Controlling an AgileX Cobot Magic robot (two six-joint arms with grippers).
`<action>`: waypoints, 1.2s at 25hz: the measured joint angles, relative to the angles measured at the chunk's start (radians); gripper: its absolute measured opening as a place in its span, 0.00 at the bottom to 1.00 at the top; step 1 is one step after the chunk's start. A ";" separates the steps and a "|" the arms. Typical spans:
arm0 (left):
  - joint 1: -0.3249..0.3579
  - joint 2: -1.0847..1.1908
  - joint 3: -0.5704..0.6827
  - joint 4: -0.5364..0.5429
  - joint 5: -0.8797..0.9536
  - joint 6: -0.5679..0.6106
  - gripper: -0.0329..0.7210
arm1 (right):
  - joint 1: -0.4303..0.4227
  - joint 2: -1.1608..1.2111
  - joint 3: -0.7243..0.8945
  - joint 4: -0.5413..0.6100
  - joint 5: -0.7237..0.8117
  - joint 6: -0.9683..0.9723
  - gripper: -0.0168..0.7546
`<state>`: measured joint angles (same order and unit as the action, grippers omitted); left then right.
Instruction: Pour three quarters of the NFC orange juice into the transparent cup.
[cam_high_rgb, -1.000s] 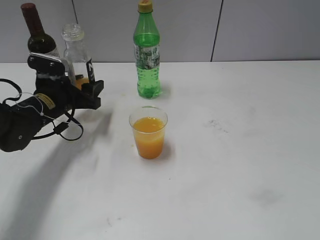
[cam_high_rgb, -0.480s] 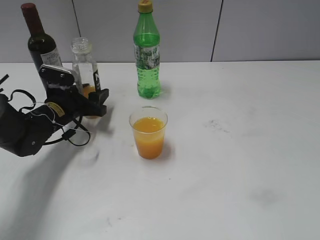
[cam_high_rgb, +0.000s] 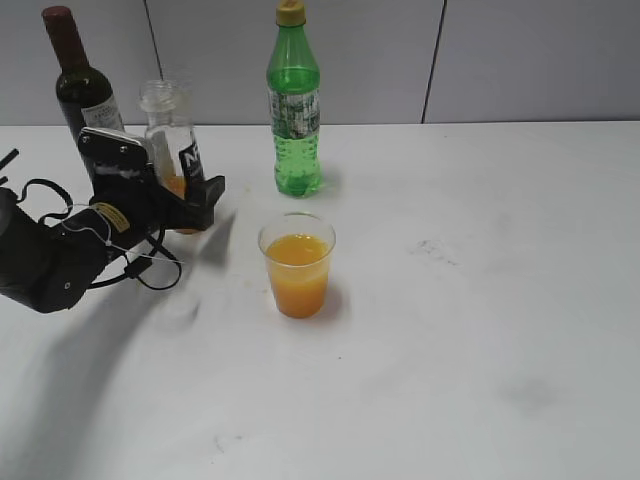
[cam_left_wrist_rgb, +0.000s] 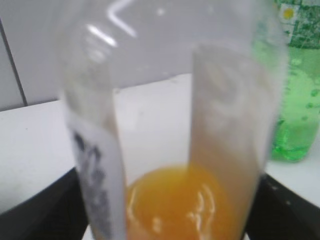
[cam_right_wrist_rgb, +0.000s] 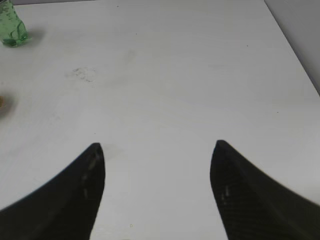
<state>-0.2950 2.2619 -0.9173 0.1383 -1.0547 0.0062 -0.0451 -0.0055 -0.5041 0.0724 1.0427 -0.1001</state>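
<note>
The NFC orange juice (cam_high_rgb: 172, 135) is a small clear uncapped bottle, nearly upright at the back left, with a little orange liquid at its bottom. My left gripper (cam_high_rgb: 188, 205) is open around its lower part. In the left wrist view the bottle (cam_left_wrist_rgb: 170, 125) fills the frame between the two black fingers. I cannot tell whether its base touches the table. The transparent cup (cam_high_rgb: 297, 262) stands right of the gripper, apart from it, more than half full of orange juice. My right gripper (cam_right_wrist_rgb: 157, 145) is open and empty over bare table; it does not show in the exterior view.
A tall green bottle (cam_high_rgb: 294, 105) stands behind the cup; it also shows in the left wrist view (cam_left_wrist_rgb: 296, 100) and the right wrist view (cam_right_wrist_rgb: 11, 25). A dark wine bottle (cam_high_rgb: 80, 80) stands just behind and left of the juice bottle. The white table (cam_high_rgb: 480, 300) stretches right.
My left gripper has carried the juice bottle a little right and lower. The bottle has turned so that its black label faces the camera. The cup has not moved.
</note>
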 joint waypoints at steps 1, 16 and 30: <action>0.000 0.000 0.000 0.000 -0.002 0.000 0.95 | 0.000 0.000 0.000 0.000 0.000 0.000 0.68; 0.001 -0.314 0.028 0.004 0.092 0.011 0.95 | 0.000 0.000 0.000 0.000 0.000 0.000 0.68; 0.049 -0.845 0.047 0.026 0.793 0.016 0.91 | 0.000 0.000 0.000 0.000 0.000 0.000 0.68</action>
<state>-0.2460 1.4169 -0.8702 0.1647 -0.2621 0.0226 -0.0451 -0.0055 -0.5041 0.0724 1.0427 -0.1001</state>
